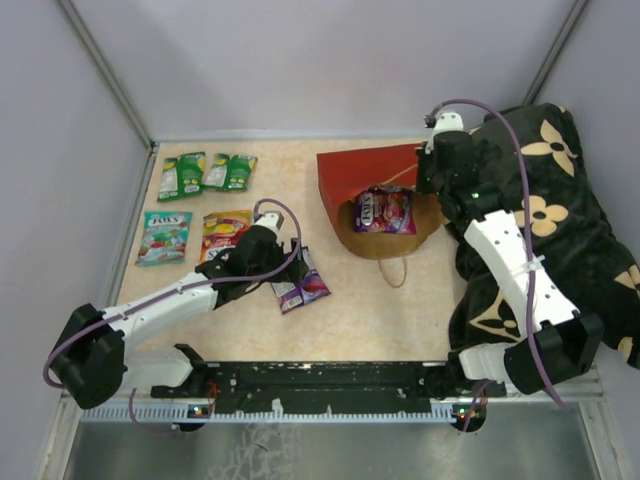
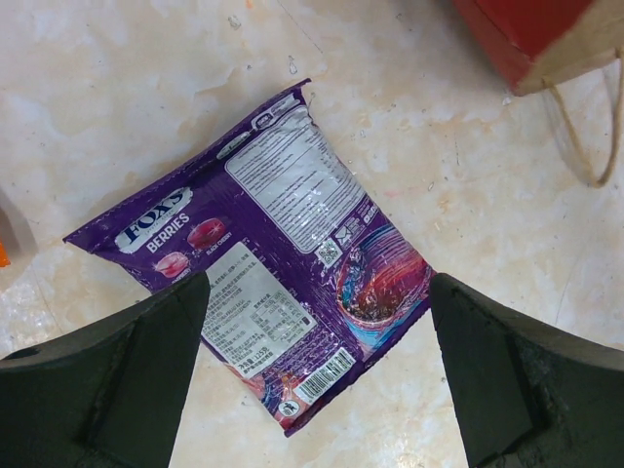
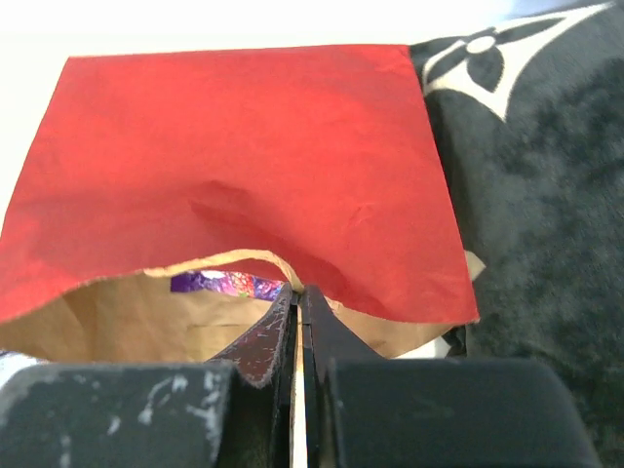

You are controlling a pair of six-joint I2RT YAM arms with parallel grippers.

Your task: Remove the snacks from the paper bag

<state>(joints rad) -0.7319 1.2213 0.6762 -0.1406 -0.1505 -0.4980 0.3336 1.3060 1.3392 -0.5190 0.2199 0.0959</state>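
The paper bag (image 1: 365,172) lies on its side, red outside, brown inside, mouth toward the arms. My right gripper (image 3: 300,292) is shut on the string handle at the upper rim of the paper bag (image 3: 244,156) and holds the mouth up. A purple snack packet (image 1: 384,210) shows inside; in the right wrist view only a strip of this packet (image 3: 229,284) is seen. My left gripper (image 2: 320,285) hangs open over a purple Fox's Berries packet (image 2: 263,263) that lies flat on the table, between the fingers (image 2: 136,370) but not gripped. The same packet (image 1: 301,287) sits left of the bag.
Two green packets (image 1: 205,174), a teal Fox's packet (image 1: 163,237) and an orange-yellow packet (image 1: 225,235) lie at the table's left. The bag's other string handle (image 1: 397,270) loops onto the table. A black flowered pillow (image 1: 560,210) fills the right side, under my right arm.
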